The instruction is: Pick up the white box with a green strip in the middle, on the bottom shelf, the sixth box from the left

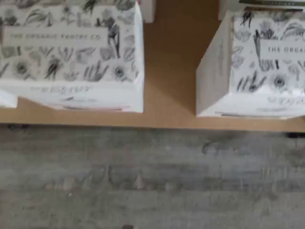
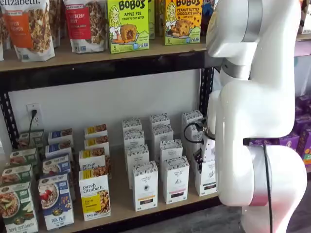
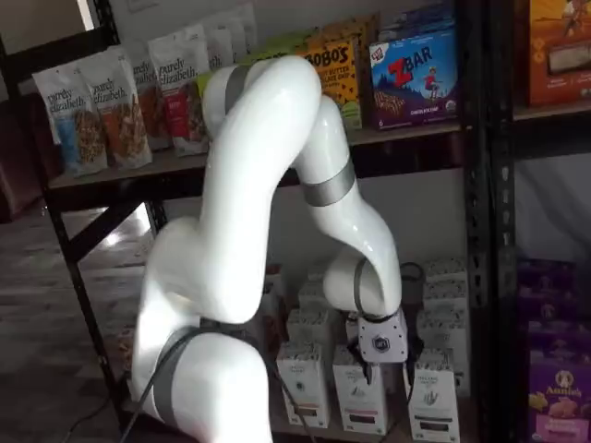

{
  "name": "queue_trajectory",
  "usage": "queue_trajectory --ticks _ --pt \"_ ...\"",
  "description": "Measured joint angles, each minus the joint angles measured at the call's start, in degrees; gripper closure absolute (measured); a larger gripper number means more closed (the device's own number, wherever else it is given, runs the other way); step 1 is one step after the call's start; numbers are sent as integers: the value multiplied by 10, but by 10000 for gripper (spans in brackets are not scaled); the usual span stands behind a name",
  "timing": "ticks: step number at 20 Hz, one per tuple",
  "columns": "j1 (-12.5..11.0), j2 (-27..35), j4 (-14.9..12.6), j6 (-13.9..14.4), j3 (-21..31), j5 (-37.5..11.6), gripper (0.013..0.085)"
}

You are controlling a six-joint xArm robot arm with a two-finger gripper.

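Hung from the white arm (image 3: 277, 185), the white-bodied gripper (image 3: 388, 369) with two black fingers is seen with its fingers apart and nothing between them, just in front of the front row. The tall narrow white box (image 3: 434, 403) with a patterned top band and a dark strip low on its front is stood upright just beside the gripper, at the front edge of the pale wooden bottom shelf (image 2: 121, 204). A matching white carton (image 3: 362, 399) is stood on the gripper's other side, apart from it.

Glossy white arm (image 3: 268, 185) — grey joint bands, black cable (image 2: 192, 131)
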Motion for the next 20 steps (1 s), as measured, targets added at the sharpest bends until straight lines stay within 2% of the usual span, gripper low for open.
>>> queue_trajectory --ticks 3,5,10,15,18,20 --pt "-5 29 22 -27 -42 16 130" --pt "-5 45 55 -59 -66 22 130" --pt "-6 79 92 -96 -112 25 130" --pt "-14 100 68 -80 -144 29 130" --pt "-16 109 76 -89 -161 33 130" --pt "-18 112 64 -79 -169 36 130"
